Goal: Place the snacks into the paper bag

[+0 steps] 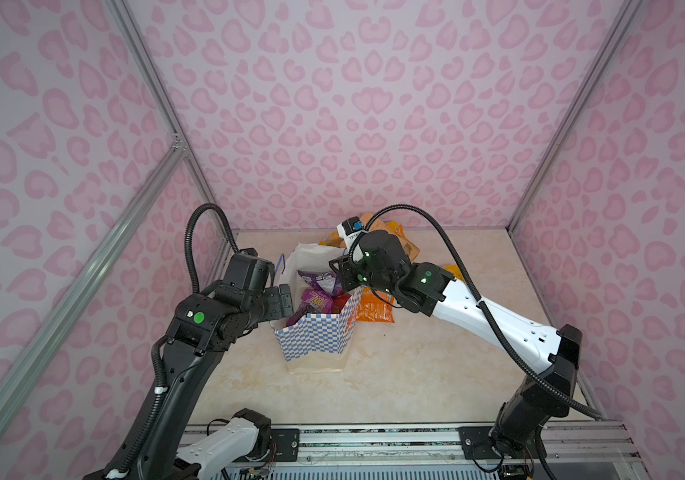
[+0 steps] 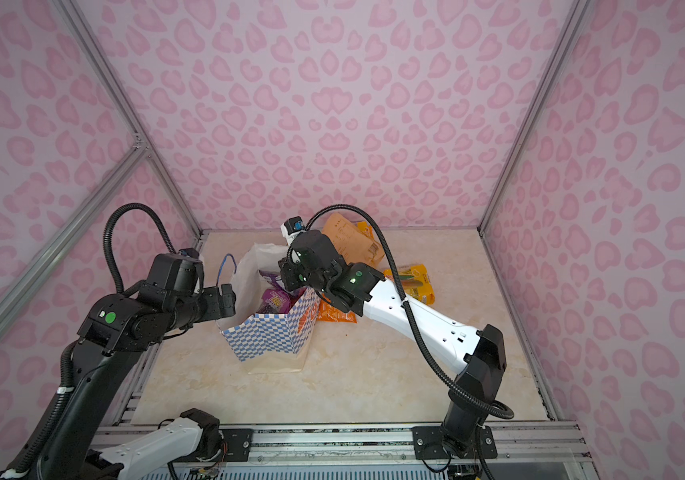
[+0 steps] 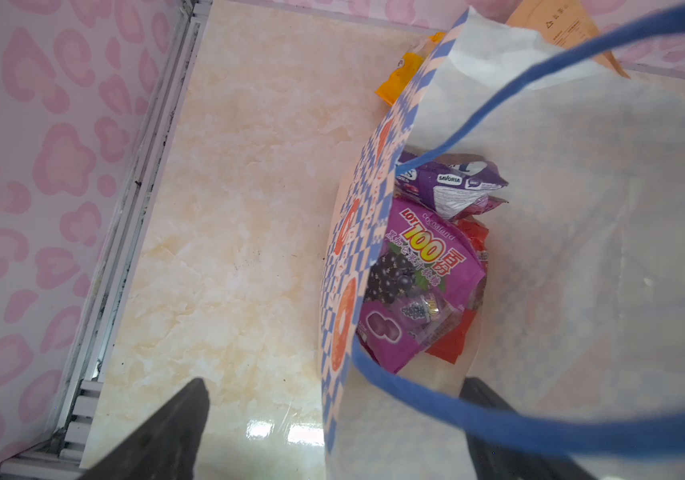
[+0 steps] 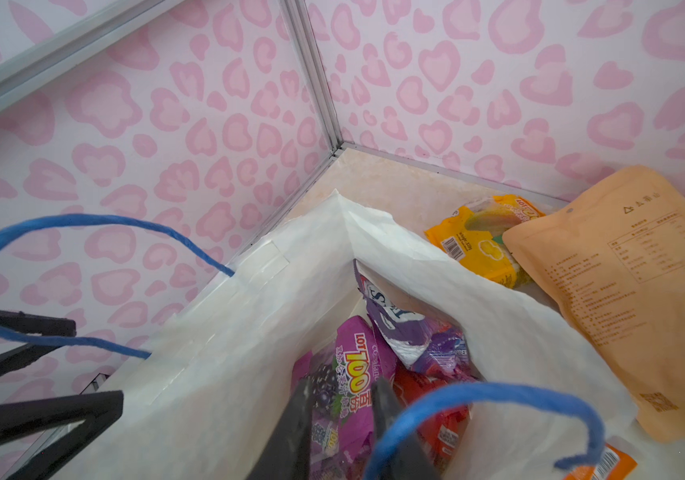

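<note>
Paper bag [image 1: 311, 340] stands open mid-bench [image 1: 415, 374], purple packets [image 3: 424, 266] inside. Left fingers [image 3: 166, 428] gape wide astride its rim. Right fingers [image 4: 295, 424], narrowly apart and empty, hang over the mouth. Lifting straight up should avoid snagging the blue handles [image 4: 478, 395]. Tan pouch [image 4: 632, 291] waits behind.

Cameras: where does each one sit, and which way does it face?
Top views: high over the arm bases, looking down toward the back wall; left arm, right arm, paper bag between them.
Left wrist: beside the bag, looking into it; left tool shows.
Right wrist: over the bag's mouth, looking in; right tool shows.
Shared: both wrist views show the purple LOT 100 packet.
</note>
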Controlling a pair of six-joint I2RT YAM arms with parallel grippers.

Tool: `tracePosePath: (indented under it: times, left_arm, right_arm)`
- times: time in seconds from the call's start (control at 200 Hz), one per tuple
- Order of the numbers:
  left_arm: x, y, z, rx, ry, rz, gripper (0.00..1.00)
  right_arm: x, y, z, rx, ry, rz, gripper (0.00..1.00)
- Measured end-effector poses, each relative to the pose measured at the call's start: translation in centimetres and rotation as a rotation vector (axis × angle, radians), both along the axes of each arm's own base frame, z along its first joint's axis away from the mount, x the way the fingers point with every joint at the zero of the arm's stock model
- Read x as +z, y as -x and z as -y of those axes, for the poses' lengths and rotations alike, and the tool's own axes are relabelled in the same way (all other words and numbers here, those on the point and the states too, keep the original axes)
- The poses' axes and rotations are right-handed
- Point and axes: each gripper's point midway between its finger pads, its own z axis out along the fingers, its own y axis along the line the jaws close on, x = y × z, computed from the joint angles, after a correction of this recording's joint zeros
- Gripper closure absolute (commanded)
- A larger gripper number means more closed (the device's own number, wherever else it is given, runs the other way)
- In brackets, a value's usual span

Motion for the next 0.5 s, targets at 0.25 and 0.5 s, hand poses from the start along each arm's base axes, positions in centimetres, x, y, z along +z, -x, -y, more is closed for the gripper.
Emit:
tracePosePath:
  times: [0.25, 0.5]
  left_arm:
    - [-2.8, 0.3, 0.7, -0.03, 0.008, -0.073, 0.11]
    - [-4.7, 1.8, -0.3, 0.01, 0.003, -0.09, 0.6]
  right_arm:
    - [-0.1, 0.0, -0.1, 0.003, -0.002, -0.006, 0.73]
    - [-0.4, -0.1, -0.2, 0.0, -0.002, -0.014, 0.71]
